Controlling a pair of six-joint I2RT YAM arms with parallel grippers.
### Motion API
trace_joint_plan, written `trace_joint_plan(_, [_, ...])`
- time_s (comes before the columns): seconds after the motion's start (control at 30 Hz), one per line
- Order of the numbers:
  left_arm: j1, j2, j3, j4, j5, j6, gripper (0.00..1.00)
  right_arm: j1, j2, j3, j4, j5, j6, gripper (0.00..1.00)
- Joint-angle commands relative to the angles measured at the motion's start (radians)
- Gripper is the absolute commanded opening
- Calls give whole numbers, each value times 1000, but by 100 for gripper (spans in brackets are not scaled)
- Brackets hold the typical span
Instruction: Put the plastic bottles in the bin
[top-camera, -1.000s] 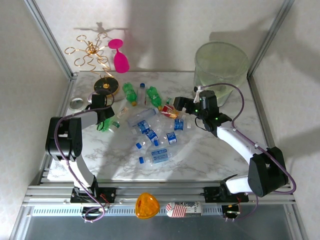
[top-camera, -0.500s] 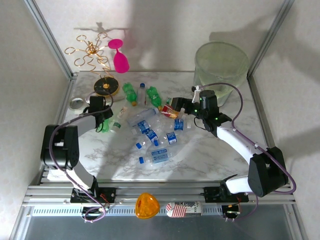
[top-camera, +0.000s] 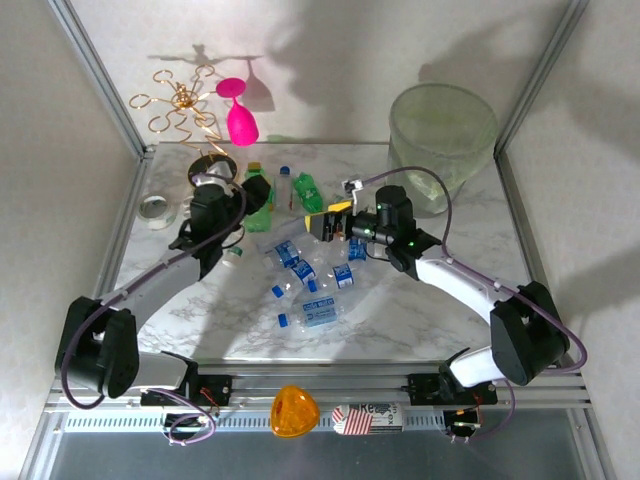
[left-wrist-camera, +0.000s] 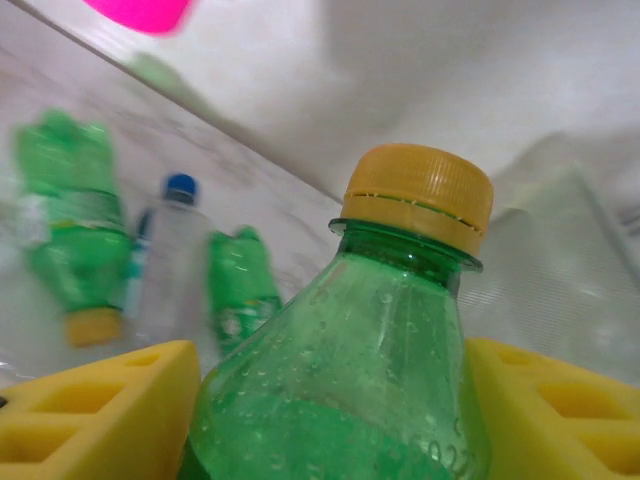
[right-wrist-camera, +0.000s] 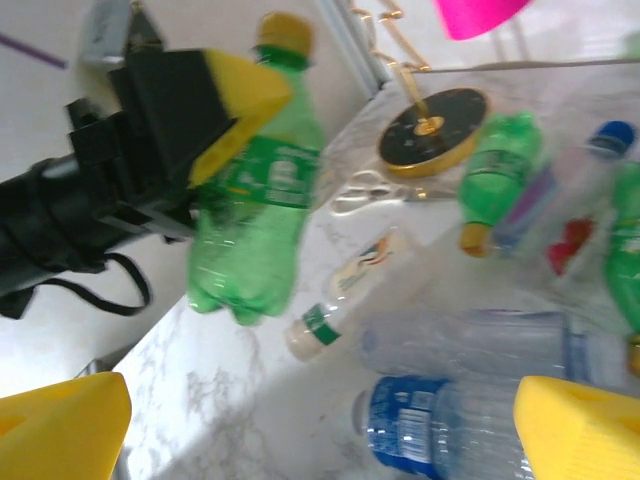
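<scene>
Right wrist view showing left gripper (right-wrist-camera: 250, 130) clamping upright green bottle (right-wrist-camera: 265, 210); top external placing wide-open, empty right gripper (top-camera: 325, 224) left of bin (top-camera: 402, 150).

Green bottle (left-wrist-camera: 340, 400), yellow cap (left-wrist-camera: 418, 200). Table (top-camera: 420, 310) white, grey marble veining. Bin (top-camera: 442, 125) pale translucent green. Left of bin: pink glass (top-camera: 240, 120), gold wire rack (top-camera: 185, 100), clear bottles (top-camera: 320, 312) with blue labels, blue caps.

The left arm (top-camera: 150, 285) and right arm (top-camera: 455, 280) are white tubes between chunky black joints, each looped by a purple cable (top-camera: 443, 215). The left pincer (top-camera: 252, 193) and right pincer (top-camera: 328, 222) are black, tipped with blocky yellow pads (right-wrist-camera: 60, 425).
</scene>
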Motion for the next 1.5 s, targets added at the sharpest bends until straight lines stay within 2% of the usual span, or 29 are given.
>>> trace_joint_plan(0.0, [-65,20,-16,186,3,-156,37,34,8,-21,125,-54,-34,98])
trace_joint_plan(0.13, [-139,52,-14,276,2,-234,37,47,20,-48,171,-65,-38,98])
trace_joint_plan(0.37, [-195,94,-30,413,42,-364,37,47,54,-39,173,-81,-55,95])
trace_joint_plan(0.67, [-227,80,-57,428,72,-392,37,46,103,-17,200,-100,-37,84])
trace_joint_plan(0.83, [-235,72,-84,436,63,-398,37,47,119,-3,218,-120,-21,72])
trace_joint_plan(1.0, [-235,73,-90,444,61,-396,40,46,119,5,211,-129,-23,49])
trace_joint_plan(1.03, [-236,73,-89,443,60,-395,43,46,117,5,209,-132,-22,47])
trace_joint_plan(1.1, [-235,70,-89,442,54,-391,58,46,111,3,206,-129,-21,46])
trace_joint_plan(1.23, [-228,37,-80,401,25,-350,99,44,92,-4,195,-105,-24,46])
trace_joint_plan(1.33, [-200,-21,-61,322,-10,-281,100,30,77,-8,185,-99,-26,46])
trace_joint_plan(1.47, [-139,-135,-55,195,-111,-176,100,-14,45,9,138,-96,-43,46])
